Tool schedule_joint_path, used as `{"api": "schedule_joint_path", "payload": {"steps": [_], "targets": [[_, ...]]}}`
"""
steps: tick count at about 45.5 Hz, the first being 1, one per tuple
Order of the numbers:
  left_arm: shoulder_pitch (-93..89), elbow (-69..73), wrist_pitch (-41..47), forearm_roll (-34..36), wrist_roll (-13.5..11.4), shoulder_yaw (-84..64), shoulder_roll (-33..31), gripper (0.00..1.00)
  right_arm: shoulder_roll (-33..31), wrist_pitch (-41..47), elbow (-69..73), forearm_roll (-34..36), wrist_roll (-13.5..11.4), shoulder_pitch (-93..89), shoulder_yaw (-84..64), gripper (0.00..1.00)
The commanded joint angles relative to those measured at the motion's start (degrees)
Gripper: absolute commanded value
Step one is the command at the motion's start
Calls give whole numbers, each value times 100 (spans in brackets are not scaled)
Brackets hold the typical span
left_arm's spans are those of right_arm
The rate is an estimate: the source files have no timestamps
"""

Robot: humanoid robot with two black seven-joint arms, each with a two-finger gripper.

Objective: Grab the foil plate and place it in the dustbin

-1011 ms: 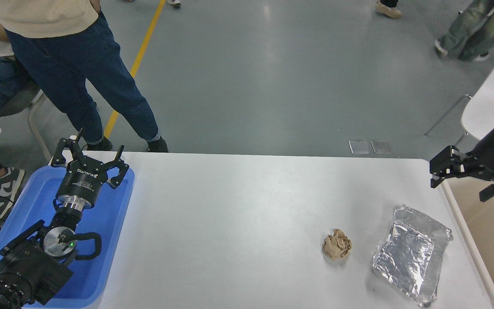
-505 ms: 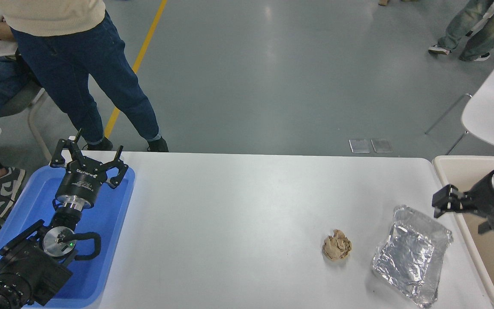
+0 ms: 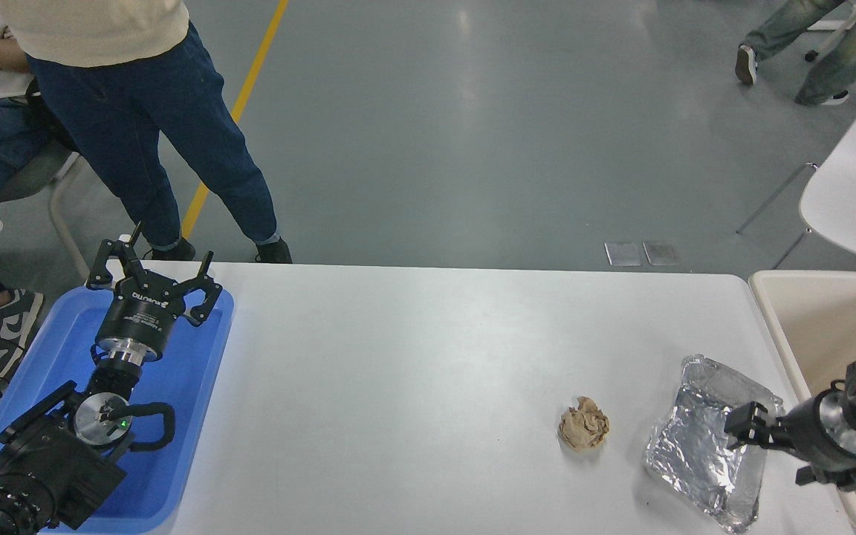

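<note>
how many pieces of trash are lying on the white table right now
2. A small crumpled brown paper ball lies right of the table's centre, near the front. The crinkled foil plate lies just right of it, beside the dustbin, with the right gripper over it.

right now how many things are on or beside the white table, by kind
shiny crinkled silver foil plate: 1
small crumpled brown paper ball: 1
shallow blue plastic tray: 1
large beige plastic dustbin: 1
total: 4
</note>
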Motion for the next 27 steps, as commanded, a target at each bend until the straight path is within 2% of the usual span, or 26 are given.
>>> {"api": "schedule_joint_path", "payload": {"steps": [1, 4, 6, 9, 15, 18, 21, 24, 27], "targets": [[0, 0, 0, -1, 0, 5, 0, 100, -1, -419, -33, -60, -4, -375, 160, 79], [0, 0, 0, -1, 0, -4, 0, 100, -1, -507, -42, -60, -4, -392, 160, 79], [0, 0, 0, 7, 0, 5, 0, 100, -1, -542, -51, -60, -3, -401, 160, 74], [0, 0, 0, -1, 0, -4, 0, 100, -1, -533, -51, -42, -4, -427, 195, 64], [-9, 0, 0, -1, 0, -4, 0, 100, -10, -454, -34, 37, -4, -489, 424, 34], [-9, 0, 0, -1, 0, 5, 0, 100, -10, -446, -25, 46, -4, -498, 485, 32], [-9, 0, 0, 7, 0, 5, 0, 100, -19, -437, 10, 55, -4, -498, 512, 23], [-9, 0, 0, -1, 0, -4, 0, 100, -19, -375, 10, 55, -4, -498, 547, 20], [-9, 0, 0, -1, 0, 5, 0, 100, -45, -209, 19, 55, -4, -472, 547, 9]]}}
